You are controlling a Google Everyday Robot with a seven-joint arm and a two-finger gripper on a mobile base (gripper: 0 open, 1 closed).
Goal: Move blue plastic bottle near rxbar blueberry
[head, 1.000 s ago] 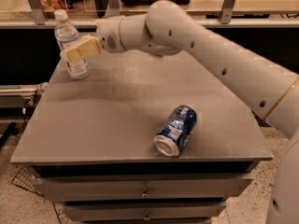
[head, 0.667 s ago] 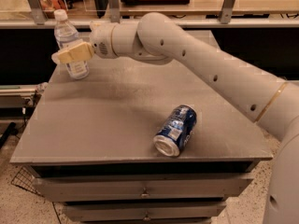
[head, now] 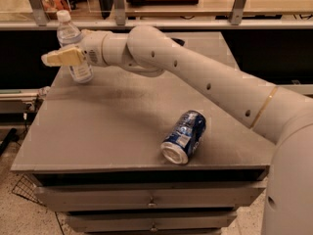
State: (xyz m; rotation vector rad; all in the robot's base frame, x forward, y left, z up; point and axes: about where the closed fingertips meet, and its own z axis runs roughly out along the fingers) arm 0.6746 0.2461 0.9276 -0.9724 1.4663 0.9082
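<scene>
The gripper [head: 49, 58] overlaps the blue plastic bottle [head: 68, 34] at ten o'clock on the grey table [head: 112, 121], whether it grips I cannot tell, with a blue can [head: 185, 136] lying at five and a wooden counter [head: 186, 1] behind.

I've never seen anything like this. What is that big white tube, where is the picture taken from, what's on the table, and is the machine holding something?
The white tube is a robot arm, jointed a bit like a person's. It comes in from the lower right and reaches across to the far left corner of a grey table. At its end is the gripper, the tan part that serves as its hand. There is only one camera, and it looks down on the table from the front, close to the robot's body. The gripper is right at the middle of a clear plastic water bottle with a white cap, which leans a little. I cannot tell from here whether the bottle is actually clamped. Nearer the front, a blue soda can lies on its side, apart from the arm.
</scene>
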